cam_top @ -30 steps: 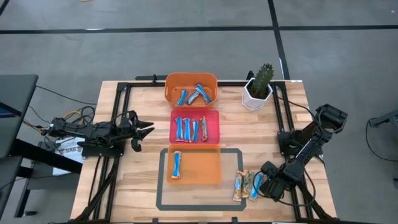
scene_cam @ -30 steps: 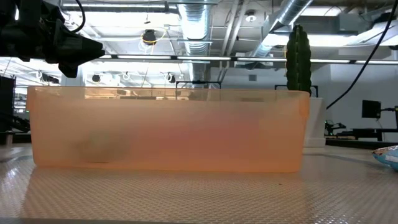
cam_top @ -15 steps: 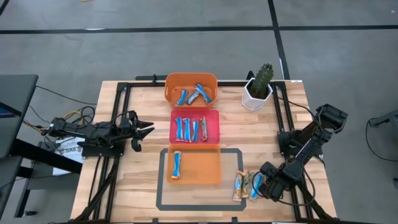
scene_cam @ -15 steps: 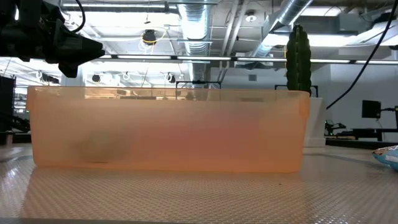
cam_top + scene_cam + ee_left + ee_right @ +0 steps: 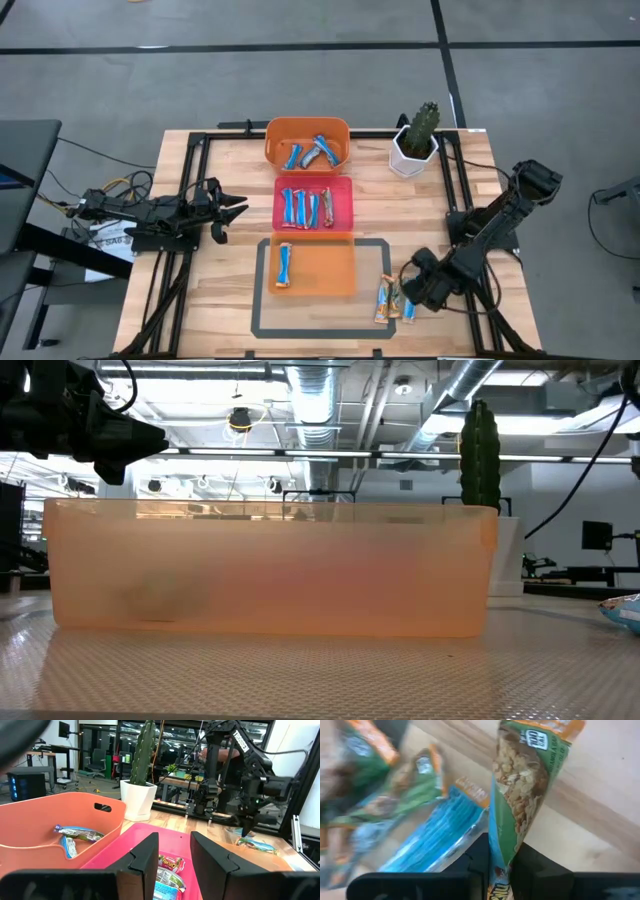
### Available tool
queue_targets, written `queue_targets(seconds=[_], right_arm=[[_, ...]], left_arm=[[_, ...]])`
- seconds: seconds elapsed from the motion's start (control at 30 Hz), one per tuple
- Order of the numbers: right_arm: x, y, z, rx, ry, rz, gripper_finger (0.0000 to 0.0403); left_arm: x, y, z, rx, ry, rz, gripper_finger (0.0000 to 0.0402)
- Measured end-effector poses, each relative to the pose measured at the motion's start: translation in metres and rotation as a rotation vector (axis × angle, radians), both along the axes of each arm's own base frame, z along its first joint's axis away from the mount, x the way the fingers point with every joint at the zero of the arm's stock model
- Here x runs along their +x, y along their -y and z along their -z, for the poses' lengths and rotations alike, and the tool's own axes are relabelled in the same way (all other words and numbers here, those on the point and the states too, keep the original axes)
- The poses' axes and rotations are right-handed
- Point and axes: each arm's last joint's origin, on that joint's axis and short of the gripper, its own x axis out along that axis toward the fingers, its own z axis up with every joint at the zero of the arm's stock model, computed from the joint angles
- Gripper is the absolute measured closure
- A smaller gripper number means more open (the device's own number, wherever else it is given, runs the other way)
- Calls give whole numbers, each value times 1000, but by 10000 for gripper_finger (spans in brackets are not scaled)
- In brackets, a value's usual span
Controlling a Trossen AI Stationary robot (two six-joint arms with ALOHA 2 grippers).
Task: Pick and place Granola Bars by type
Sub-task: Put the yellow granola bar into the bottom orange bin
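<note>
On the wooden table (image 5: 220,290), a potted cactus (image 5: 415,140) stands beside grey floor (image 5: 200,80).

An open-plan robotics lab or workshop: exposed silver ducts (image 5: 320,400) run overhead, office chairs (image 5: 102,760) and desks stand behind the potted cactus (image 5: 142,752), and a wooden table (image 5: 230,270) sits on grey floor.

Three trays stand in a row down the desk's (image 5: 230,300) middle: the far tray (image 5: 307,141), middle tray (image 5: 313,203) and near tray (image 5: 313,265), each holding granola bars (image 5: 307,207). A potted cactus (image 5: 416,138) stands right of the far tray. More loose bars (image 5: 390,299) lie right of the near tray.
</note>
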Motion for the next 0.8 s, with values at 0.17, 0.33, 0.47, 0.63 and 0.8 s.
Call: queue_targets(seconds=[0.17, 0.33, 0.47, 0.63, 0.8], right_arm=[[12, 17, -21, 26, 157, 103, 361], [25, 36, -45, 66, 349, 185, 361], [37, 52, -64, 87, 520, 224, 360], [53, 72, -85, 103, 724, 227, 360], [68, 89, -104, 103, 925, 234, 360]], left_arm=[[0, 0, 0, 0, 0, 0, 297], [0, 0, 0, 0, 0, 0, 297], [0, 0, 0, 0, 0, 0, 297], [0, 0, 0, 0, 0, 0, 297], [0, 0, 0, 0, 0, 0, 297]])
